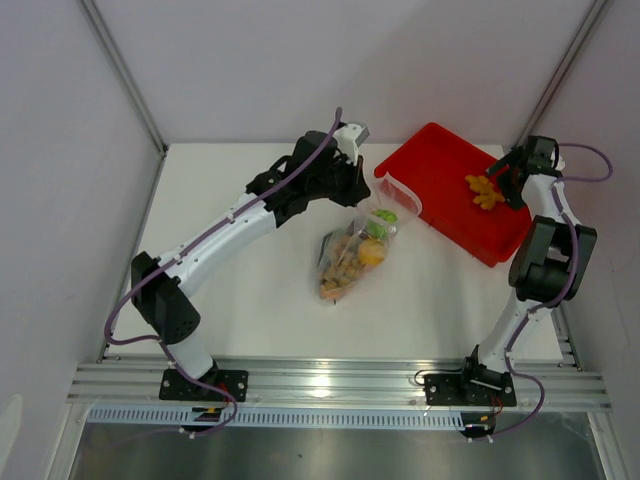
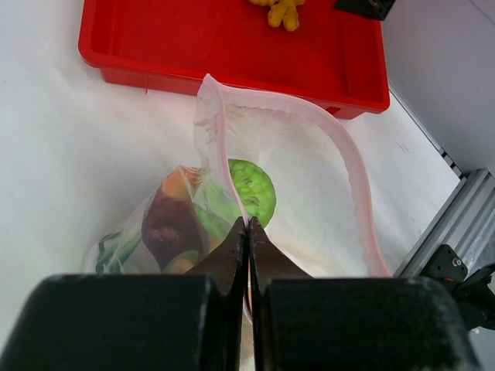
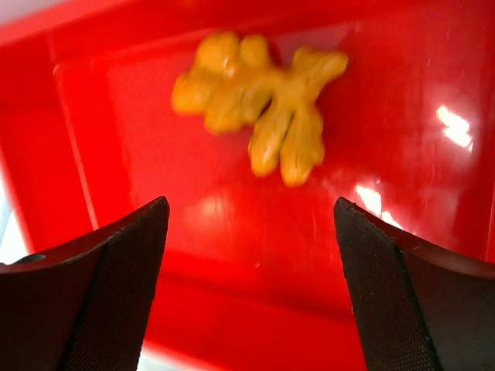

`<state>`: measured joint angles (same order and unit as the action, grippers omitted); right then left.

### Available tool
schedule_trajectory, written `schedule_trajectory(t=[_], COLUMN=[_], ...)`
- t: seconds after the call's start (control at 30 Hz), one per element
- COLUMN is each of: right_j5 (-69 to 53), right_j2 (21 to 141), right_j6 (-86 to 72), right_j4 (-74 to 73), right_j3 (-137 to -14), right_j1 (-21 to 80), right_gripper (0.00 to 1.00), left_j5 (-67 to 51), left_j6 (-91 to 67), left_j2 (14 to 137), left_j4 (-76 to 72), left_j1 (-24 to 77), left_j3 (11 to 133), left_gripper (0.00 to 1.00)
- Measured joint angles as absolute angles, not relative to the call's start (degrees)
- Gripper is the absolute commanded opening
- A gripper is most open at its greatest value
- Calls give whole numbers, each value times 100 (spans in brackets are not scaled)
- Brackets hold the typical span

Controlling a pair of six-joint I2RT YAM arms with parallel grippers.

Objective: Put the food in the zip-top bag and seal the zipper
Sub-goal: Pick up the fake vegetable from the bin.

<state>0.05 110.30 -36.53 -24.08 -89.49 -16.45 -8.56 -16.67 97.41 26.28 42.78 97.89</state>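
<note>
While most of the food (image 1: 368,252) already sits inside the zip-top bag (image 1: 335,275), we are not finished: 1 orange lumpy piece (image 3: 259,104) lies loose in the red tray (image 1: 440,165) at the upper right of the top view. The bag lies on the tabletop (image 1: 250,290) in the middle of that frame, just beside the tray's near corner, with its mouth toward the tray.

Through the clear plastic in the left wrist view we make out the green grape bunch (image 2: 252,189) and a purple-red piece (image 2: 164,226). The left jaws are pressed together on 1 lip of the bag at the zipper (image 2: 352,178), so the mouth gapes. The pinkish strip arcs away to the right of the frame, unjoined.

The right jaws stand wide apart and hold nothing. They hang just above the orange piece, which shows between them at the top of the right wrist view.

By our reckoning 2 steps are left: carry this last piece into the open mouth, then press the zipper shut along its length — none of it looks sealed yet.
</note>
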Motion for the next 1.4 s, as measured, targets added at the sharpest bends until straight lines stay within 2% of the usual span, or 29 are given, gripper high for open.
schedule_trajectory(t=[0.37, 0.73, 1.13, 1.2, 1.33, 1.4], right_j5=[416, 762, 1288, 1310, 1288, 1253], right_j2=[12481, 12724, 13074, 13078, 13093, 13093], right_j6=[-3636, -3481, -3293, -3256, -3208, -3203], right_j4=[-2661, -2893, -2978, -2987, -2974, -2965], right_j3=[-10044, -10193, -10497, -10497, -10499, -10541], right_j1=[-1597, -1345, -1295, -1288, -1282, -1282], right_gripper=[85, 84, 71, 61, 27, 25], left_j5=[-1079, -1149, -1225, -1227, -1243, -1245], left_j6=[-1710, -1710, -1710, -1710, -1708, -1710], left_j2=[9601, 9572, 9561, 9561, 9559, 9559], left_j4=[2491, 2462, 2443, 2421, 2405, 2405], left_j1=[4182, 4180, 4174, 4163, 4152, 4147], left_j3=[9653, 9629, 9553, 9535, 9535, 9531], left_gripper=[1, 0, 1, 1, 1, 1])
